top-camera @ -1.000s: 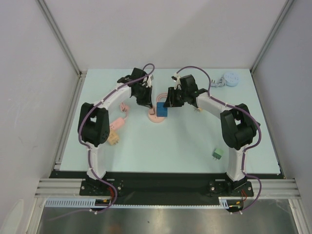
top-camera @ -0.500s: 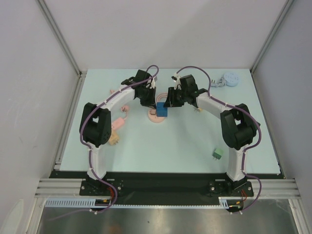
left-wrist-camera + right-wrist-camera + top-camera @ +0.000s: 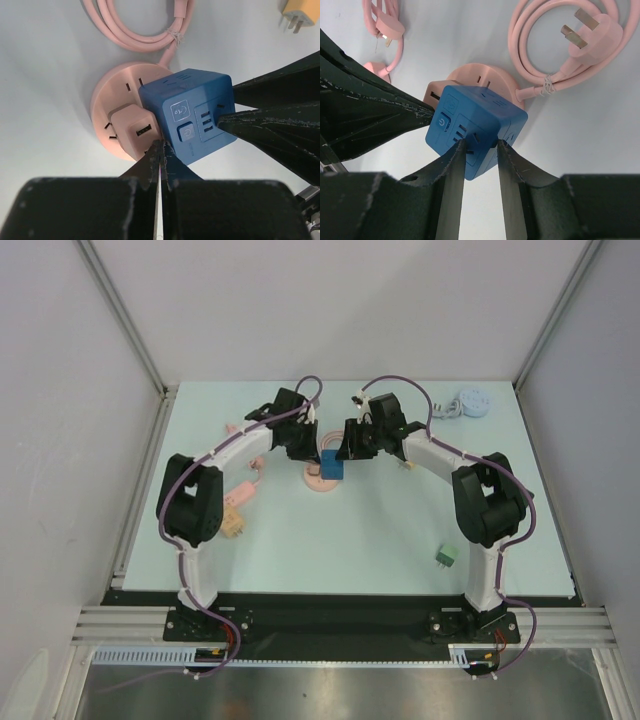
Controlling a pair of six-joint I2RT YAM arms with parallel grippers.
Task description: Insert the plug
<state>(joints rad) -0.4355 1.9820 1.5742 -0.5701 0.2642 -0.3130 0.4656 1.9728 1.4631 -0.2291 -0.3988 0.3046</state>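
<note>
Blue cube plug (image 3: pixel 475 127) sat on pink socket (image 3: pixel 492 82) at 12 o'clock of right gripper (image 3: pixel 480 146), which touched it; left gripper (image 3: pixel 160 148) closed empty.

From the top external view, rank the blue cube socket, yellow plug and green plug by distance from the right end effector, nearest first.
1. blue cube socket: at the right end effector, table centre.
2. yellow plug: just right, beside the arm.
3. green plug: near edge, right side.

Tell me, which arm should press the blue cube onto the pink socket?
Right, I think: the right pincer sits at the cube, seemingly touching it. The left pincer is shut, tips just beside it.
</note>
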